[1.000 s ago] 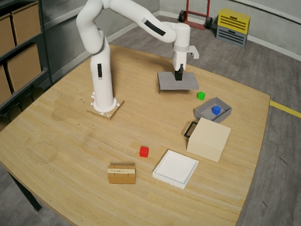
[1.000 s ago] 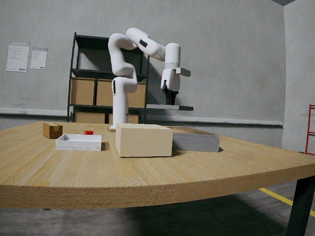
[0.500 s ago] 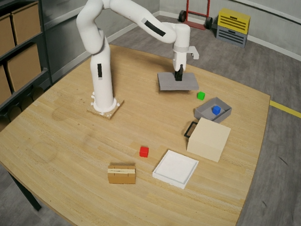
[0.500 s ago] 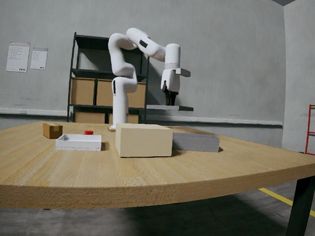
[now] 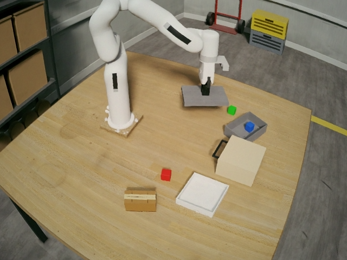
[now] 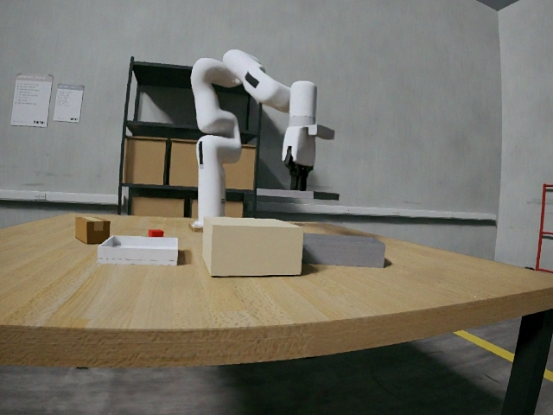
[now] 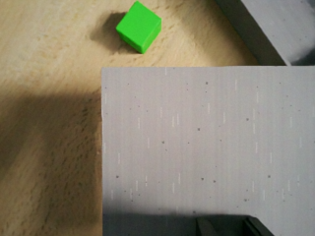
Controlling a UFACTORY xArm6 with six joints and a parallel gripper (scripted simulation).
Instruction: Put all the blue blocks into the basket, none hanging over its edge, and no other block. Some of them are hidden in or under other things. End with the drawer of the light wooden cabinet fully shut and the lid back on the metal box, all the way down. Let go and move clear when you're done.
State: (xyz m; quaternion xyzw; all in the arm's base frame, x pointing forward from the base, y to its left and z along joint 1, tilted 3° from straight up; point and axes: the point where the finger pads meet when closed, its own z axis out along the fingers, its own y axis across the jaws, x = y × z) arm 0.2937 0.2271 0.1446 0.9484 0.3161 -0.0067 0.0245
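One cardboard carton [image 5: 140, 205] [image 6: 92, 230] lies nearest in the top view, with one white basket [image 5: 180, 202] [image 6: 137, 255], one wooden cabinet [image 5: 241, 157] [image 6: 254, 250], one red block [image 5: 166, 174] [image 6: 155, 233], one green block [image 5: 232, 110] [image 7: 139, 27], and one blue block [image 5: 249, 127] inside the open metal box [image 5: 236, 134] [image 6: 344, 251] [image 7: 248, 30], all on a pale wooden table [image 5: 140, 156] [image 6: 134, 303] [image 7: 49, 64]. In the exterior view, the gripper [image 5: 205, 92] [image 6: 298, 188] [image 7: 226, 231] is closed on the grey lid [image 5: 193, 96] [image 6: 285, 193] [image 7: 197, 138], aloft before grey walls [image 5: 75, 17] [image 6: 379, 67]. The wrist view shows the lid's flat top, the green block beyond and the box's edge.

Grey lid [image 5: 193, 97] [image 6: 285, 194] [image 7: 197, 143] and end effector [image 5: 205, 90] [image 6: 298, 185] [image 7: 228, 227], both slightly lower than 1 second ago.
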